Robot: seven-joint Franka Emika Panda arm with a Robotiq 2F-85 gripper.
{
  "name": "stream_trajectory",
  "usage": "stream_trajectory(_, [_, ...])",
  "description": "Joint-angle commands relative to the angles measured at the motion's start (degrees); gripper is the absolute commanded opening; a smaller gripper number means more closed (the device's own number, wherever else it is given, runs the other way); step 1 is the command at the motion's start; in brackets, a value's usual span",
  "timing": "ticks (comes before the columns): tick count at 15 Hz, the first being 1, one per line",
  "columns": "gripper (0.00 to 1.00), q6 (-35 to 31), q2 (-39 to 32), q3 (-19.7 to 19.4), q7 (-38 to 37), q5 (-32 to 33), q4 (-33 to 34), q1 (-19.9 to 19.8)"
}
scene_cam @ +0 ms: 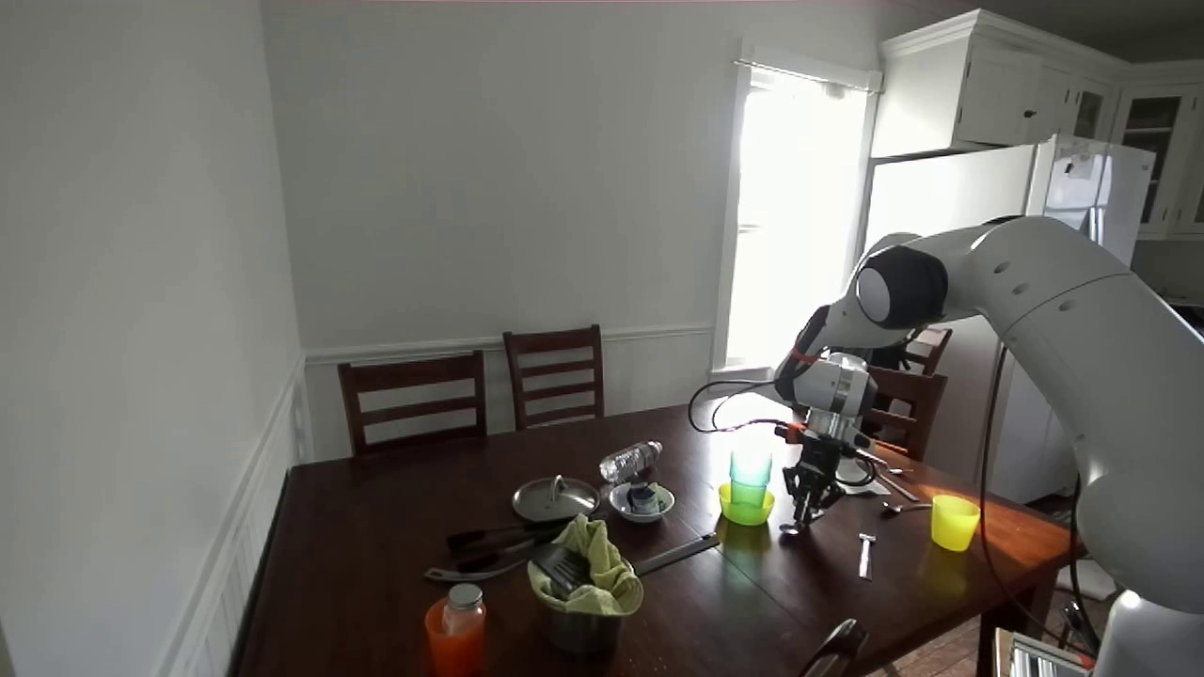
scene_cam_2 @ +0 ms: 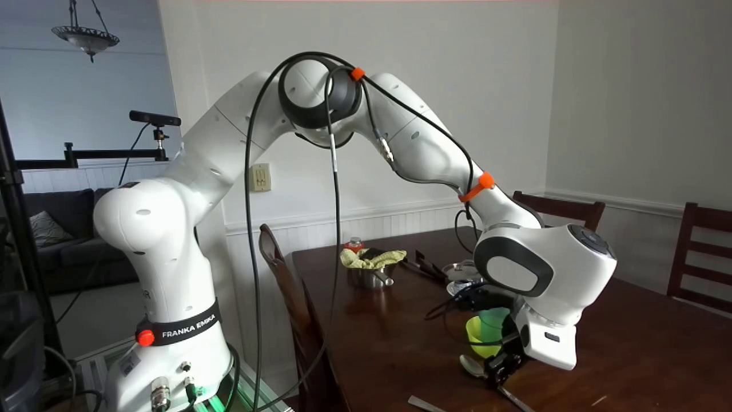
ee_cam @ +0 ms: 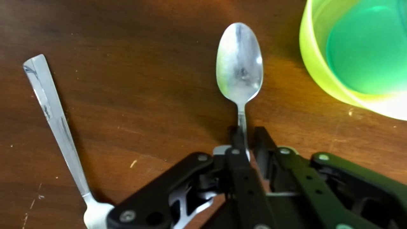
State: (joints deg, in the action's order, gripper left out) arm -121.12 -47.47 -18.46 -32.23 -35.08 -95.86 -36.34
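One spoon (ee_cam: 240, 63) is seen on the table (ee_cam: 152, 95) beside the yellow bowl (ee_cam: 321, 74), its handle (ee_cam: 242, 122) flanked by the narrowed gripper (ee_cam: 248, 133); whether it is pinched cannot be told. It is judged light, stiff and slippery, best taken mid-handle

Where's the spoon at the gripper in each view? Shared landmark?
In an exterior view: spoon, lower half, right of centre.
In an exterior view: spoon, near bottom edge, right of centre.
Wrist view: spoon, just right of centre, head up.
Landmark: yellow bowl, green cup inside.
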Motion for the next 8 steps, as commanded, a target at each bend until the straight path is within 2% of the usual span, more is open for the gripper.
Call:
stream_trajectory(1, [0.00, -0.23, 1.49, -0.48, 1.08, 0.11, -1.58, -0.04])
stream_trajectory(8, [0.02, 1.96, 4.31, -2.18, 4.91, 3.82, -2.42, 0.16])
